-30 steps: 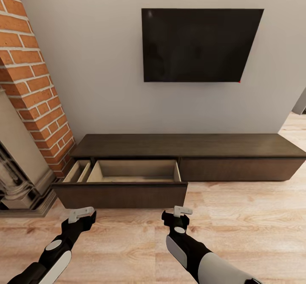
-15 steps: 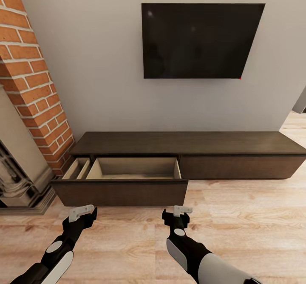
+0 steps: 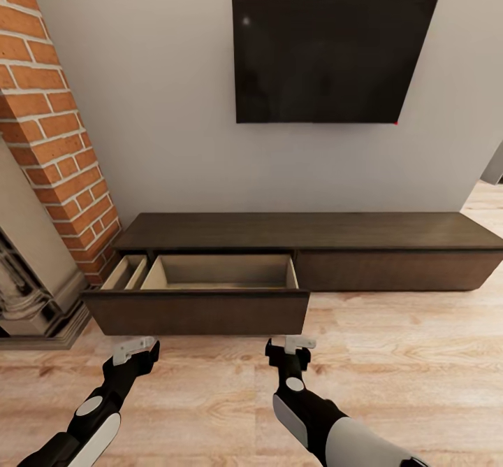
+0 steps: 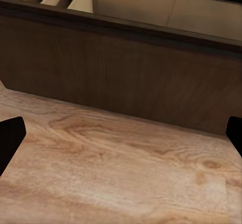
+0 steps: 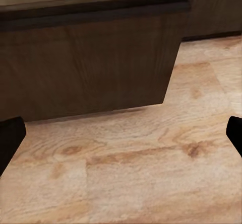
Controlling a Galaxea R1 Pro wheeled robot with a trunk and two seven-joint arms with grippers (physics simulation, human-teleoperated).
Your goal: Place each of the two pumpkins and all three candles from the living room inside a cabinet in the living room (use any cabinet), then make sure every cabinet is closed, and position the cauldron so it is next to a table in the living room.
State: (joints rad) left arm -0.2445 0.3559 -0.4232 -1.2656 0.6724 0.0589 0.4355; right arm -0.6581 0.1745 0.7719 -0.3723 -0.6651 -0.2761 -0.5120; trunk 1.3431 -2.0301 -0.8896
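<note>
- cabinet (image 3: pixel 391 243) sits against the far wall, long and low, dark brown; its left drawer (image 3: pixel 199 311) is pulled out toward the robot, right drawer front is flush and shut
- what shows of the open drawer's pale interior is bare; a divider splits off a narrow compartment at its left end; the drawer front blocks the near part of the floor inside, so can't rule out something lying there
- judgement: drawer is left open as the drop point for pumpkins and candles, and it will need pushing shut later
- left gripper (image 3: pixel 133 349) hangs low over the floor just short of the drawer front, left of centre; jaws spread wide with nothing between them, fingertips (image 4: pixel 10 136) sit at opposite edges of the left wrist view
- right gripper (image 3: pixel 299 345) is near the drawer's right corner, close to the front but I can't tell if it touches; jaws also released and empty, tips (image 5: pixel 10 133) wide apart in the right wrist view
- judgement: both arms are held forward and low with hands free, which fits either a push on the drawer front or parking between fetch trips; can't tell which
- floor (image 3: pixel 419 369) is light wood plank, bare around the cabinet
- room: plain pale wall with a dark TV (image 3: pixel 332 58) mounted above the cabinet, brick column (image 3: pixel 49 124) at far left, stone fireplace surround (image 3: pixel 31 292) below it at the left edge
</note>
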